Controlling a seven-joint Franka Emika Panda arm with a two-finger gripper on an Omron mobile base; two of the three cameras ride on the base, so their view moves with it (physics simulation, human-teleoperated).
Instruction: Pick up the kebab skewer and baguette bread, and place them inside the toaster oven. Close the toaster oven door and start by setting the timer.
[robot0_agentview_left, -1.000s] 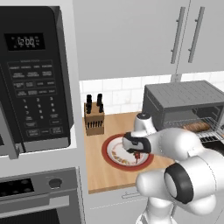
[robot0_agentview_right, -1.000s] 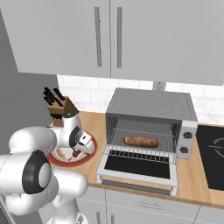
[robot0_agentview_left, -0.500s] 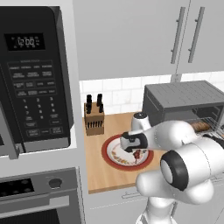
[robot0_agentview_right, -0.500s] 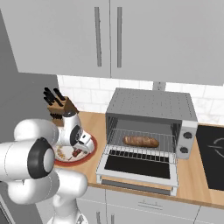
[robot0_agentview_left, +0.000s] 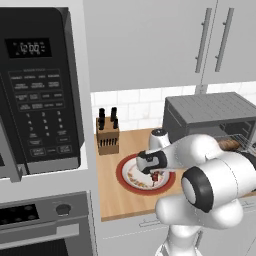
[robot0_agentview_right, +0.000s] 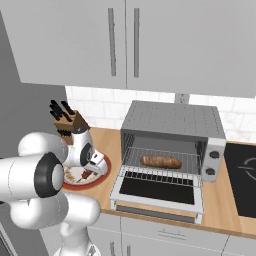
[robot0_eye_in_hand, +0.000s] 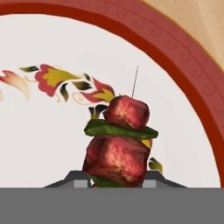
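The kebab skewer (robot0_eye_in_hand: 118, 144), red-brown meat chunks with green slices, lies on a white plate with a red rim (robot0_eye_in_hand: 175, 48). My gripper (robot0_eye_in_hand: 116, 179) is down on the plate (robot0_agentview_left: 125, 167), shut on the skewer (robot0_agentview_left: 156, 176) at its near end. From the right, the gripper (robot0_agentview_right: 88, 172) sits over the plate (robot0_agentview_right: 75, 186). The baguette bread (robot0_agentview_right: 161, 161) lies on the wire rack inside the toaster oven (robot0_agentview_right: 172, 120). The toaster oven door (robot0_agentview_right: 157, 192) hangs open, folded down flat. In the left view the bread (robot0_agentview_left: 230, 145) peeks past my arm inside the oven (robot0_agentview_left: 210, 110).
A knife block (robot0_agentview_left: 107, 135) stands at the back of the wooden counter, left of the plate. A white joint of my arm shows between plate and oven. A black microwave (robot0_agentview_left: 37, 90) hangs at the left. A dark cooktop (robot0_agentview_right: 242, 175) lies right of the oven.
The jaws have closed from wide open onto the skewer. The hand has settled slightly lower over the plate; the skewer still rests there.
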